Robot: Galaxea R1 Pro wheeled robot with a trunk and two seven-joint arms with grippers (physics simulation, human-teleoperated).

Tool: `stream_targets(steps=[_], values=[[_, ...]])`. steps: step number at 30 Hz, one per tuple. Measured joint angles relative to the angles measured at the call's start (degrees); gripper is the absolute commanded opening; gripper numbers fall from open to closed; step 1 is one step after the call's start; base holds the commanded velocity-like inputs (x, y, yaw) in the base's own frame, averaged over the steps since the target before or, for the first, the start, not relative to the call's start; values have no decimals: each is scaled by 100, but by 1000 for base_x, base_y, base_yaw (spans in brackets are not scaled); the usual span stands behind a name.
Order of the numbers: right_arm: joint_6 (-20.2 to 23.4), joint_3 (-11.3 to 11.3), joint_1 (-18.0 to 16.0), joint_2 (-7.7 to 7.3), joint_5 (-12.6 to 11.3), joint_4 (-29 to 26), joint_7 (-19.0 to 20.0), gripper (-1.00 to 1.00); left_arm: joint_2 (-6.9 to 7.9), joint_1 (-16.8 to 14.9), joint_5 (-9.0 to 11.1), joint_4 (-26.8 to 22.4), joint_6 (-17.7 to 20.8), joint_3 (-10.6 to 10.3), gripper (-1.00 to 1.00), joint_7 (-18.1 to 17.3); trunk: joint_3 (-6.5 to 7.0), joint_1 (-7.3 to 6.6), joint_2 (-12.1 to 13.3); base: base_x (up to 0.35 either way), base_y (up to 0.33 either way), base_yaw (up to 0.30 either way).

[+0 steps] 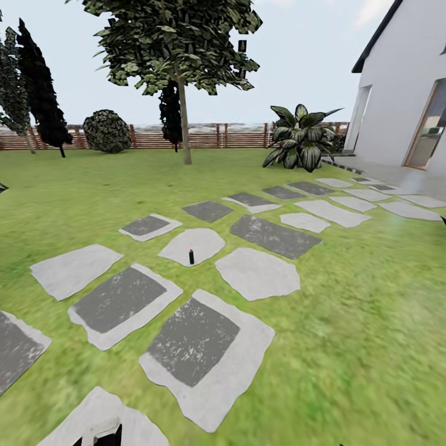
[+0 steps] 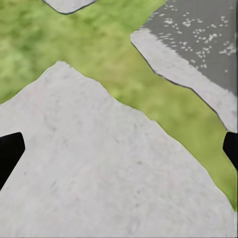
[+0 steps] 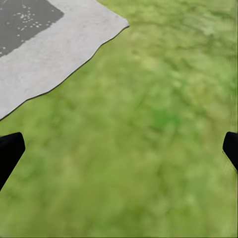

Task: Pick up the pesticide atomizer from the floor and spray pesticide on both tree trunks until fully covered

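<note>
Head view: a small dark upright atomizer bottle (image 1: 191,256) stood on a pale grey paving stone (image 1: 201,240), well ahead, with open blotchy green grass (image 1: 347,322) all around. Left wrist view: the left gripper (image 2: 119,148) hung wide open and empty over pale stone. Right wrist view: the right gripper (image 3: 119,148), equally spread and empty, hung over grass.

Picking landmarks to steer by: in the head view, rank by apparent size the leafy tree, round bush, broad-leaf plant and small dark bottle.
1. leafy tree
2. broad-leaf plant
3. round bush, farther back, so its real size is unsure
4. small dark bottle
</note>
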Motion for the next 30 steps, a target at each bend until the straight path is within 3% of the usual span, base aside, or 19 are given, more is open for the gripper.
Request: stream_targets(steps=[30], values=[[0,4,0,0,1,0,-13,100,0,0,0,0,0,0,100,0,0,0,0,310,-130,0]])
